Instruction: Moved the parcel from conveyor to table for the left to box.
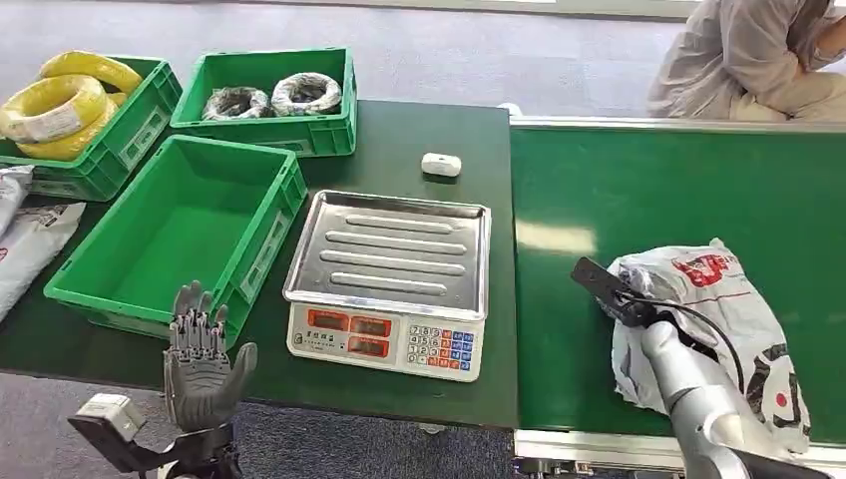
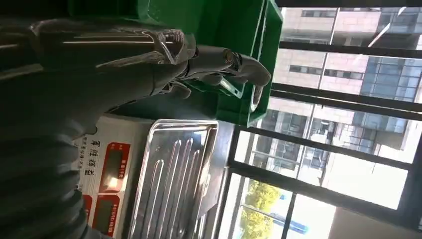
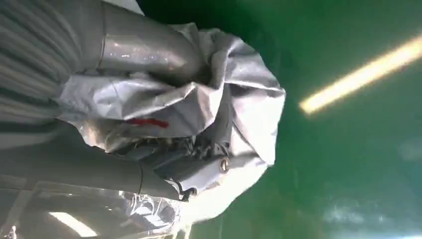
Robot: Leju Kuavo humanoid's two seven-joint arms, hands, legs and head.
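Observation:
The parcel (image 1: 733, 299), a crumpled grey-white plastic bag with red and black print, lies on the green conveyor belt (image 1: 638, 200) at the near right. My right arm (image 1: 688, 389) reaches into its left side. The right wrist view shows my right hand (image 3: 129, 50) gripping the parcel (image 3: 239, 99), thumb and fingers dug into its folds. My left hand (image 1: 203, 364) hovers open, fingers spread upward, at the table's near edge in front of the empty green crate (image 1: 261, 261). In the left wrist view, the left hand (image 2: 149, 69) holds nothing beside the scale (image 2: 174, 169).
A steel-topped scale (image 1: 394, 269) stands mid-table between crate and conveyor. Behind are a crate of yellow cable coils (image 1: 70, 105), a crate of grey coils (image 1: 269, 95) and a small white object (image 1: 441, 164). More bags (image 1: 30, 239) lie far left. A person (image 1: 758, 60) sits beyond the conveyor.

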